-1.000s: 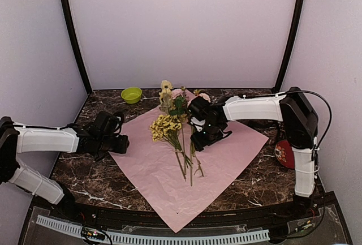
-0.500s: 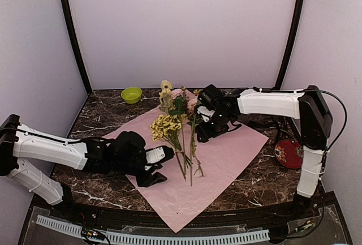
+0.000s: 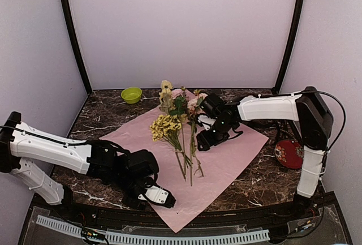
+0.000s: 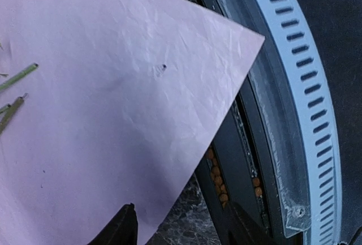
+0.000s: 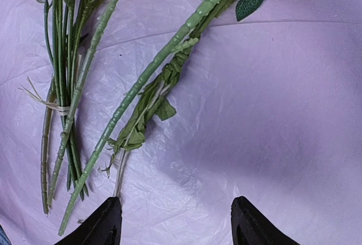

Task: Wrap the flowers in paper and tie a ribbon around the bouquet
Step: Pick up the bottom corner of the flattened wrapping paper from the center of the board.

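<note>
This is a robotics lab test booth, not a home or a shop. Plain pale wall panels joined by black corner posts close in a dark marble-patterned tabletop on three sides. Two white-and-black robot arms, the left arm and the right arm, stand fixed at its near edge. A slotted white cable duct runs just nearward of the left pincer.
</note>
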Action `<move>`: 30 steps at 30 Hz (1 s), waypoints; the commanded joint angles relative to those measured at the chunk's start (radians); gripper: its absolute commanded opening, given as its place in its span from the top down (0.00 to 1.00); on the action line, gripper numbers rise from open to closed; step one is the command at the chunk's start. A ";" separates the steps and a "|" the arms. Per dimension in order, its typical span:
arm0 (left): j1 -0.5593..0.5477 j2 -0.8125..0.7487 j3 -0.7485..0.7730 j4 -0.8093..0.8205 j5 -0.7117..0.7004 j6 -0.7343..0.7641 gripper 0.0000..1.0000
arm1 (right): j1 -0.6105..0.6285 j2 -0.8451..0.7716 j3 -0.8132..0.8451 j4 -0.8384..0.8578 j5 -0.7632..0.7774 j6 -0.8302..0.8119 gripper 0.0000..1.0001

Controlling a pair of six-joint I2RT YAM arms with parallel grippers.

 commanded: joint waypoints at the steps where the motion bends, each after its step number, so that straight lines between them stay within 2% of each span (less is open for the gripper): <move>1: -0.016 0.026 -0.047 -0.121 -0.162 0.148 0.46 | 0.004 -0.055 -0.041 0.050 -0.037 -0.019 0.34; 4: -0.016 0.014 -0.115 -0.007 -0.219 0.211 0.44 | 0.006 -0.059 -0.078 0.084 -0.073 -0.010 0.34; 8: -0.018 0.061 -0.147 0.051 -0.326 0.253 0.44 | 0.010 -0.051 -0.099 0.102 -0.082 0.009 0.34; 14: -0.018 0.117 -0.160 0.156 -0.431 0.259 0.49 | 0.014 -0.058 -0.115 0.113 -0.088 0.017 0.34; 16: -0.017 0.104 -0.163 0.204 -0.430 0.250 0.51 | 0.013 -0.057 -0.114 0.112 -0.091 0.018 0.34; 22: -0.016 0.029 -0.203 0.291 -0.308 0.220 0.50 | 0.016 -0.054 -0.112 0.106 -0.091 0.021 0.34; 24: -0.017 0.009 -0.224 0.328 -0.286 0.211 0.59 | 0.018 -0.054 -0.114 0.103 -0.095 0.021 0.34; 26: -0.016 0.011 -0.228 0.348 -0.291 0.186 0.75 | 0.018 -0.058 -0.118 0.100 -0.097 0.024 0.35; 30: -0.014 0.046 -0.188 0.302 -0.293 0.124 1.00 | 0.019 -0.062 -0.129 0.097 -0.102 0.025 0.34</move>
